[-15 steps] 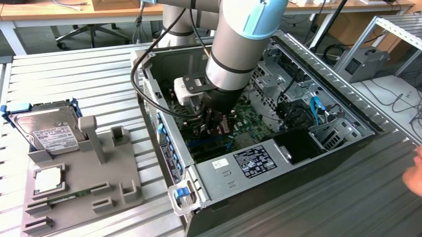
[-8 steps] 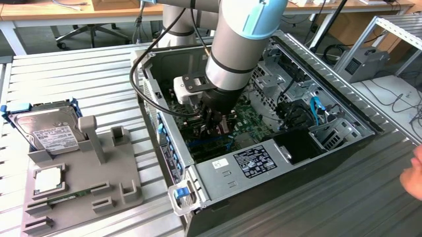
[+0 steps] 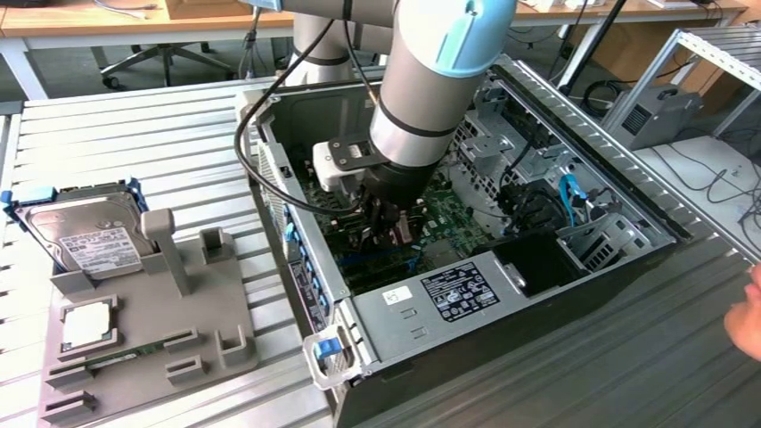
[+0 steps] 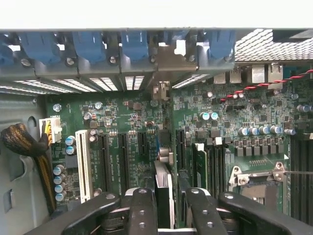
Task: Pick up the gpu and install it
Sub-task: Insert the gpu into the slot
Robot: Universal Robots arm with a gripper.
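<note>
Black fingers of the gripper fill the near edge of the wrist view, and between them the gpu is held edge-on, a thin upright card with a pale metal piece at its far end. The jaws are part closed, pressed against the card's two faces. In the exterior view the gripper is seen lowered deep inside the open computer case, with the card just above the green motherboard.

For the step in hand, seating the card, its lower edge is best kept parallel to the long black slots on the motherboard and lined up with one of them, while the bracket end is aimed at the opening under the blue clips on the case's rear wall. Downward pressure should be straight and even (a tilted card would likely bind at one end of the slot).

Several things cannot be made out. The card's bottom connector is hidden behind the fingers, so whether it already touches a slot cannot be told. Which slot lies directly beneath it is also unclear, since the card itself covers that strip of motherboard. In the exterior view the arm blocks much of the case's interior. A hand is cut off at that view's right edge, beside the case.
</note>
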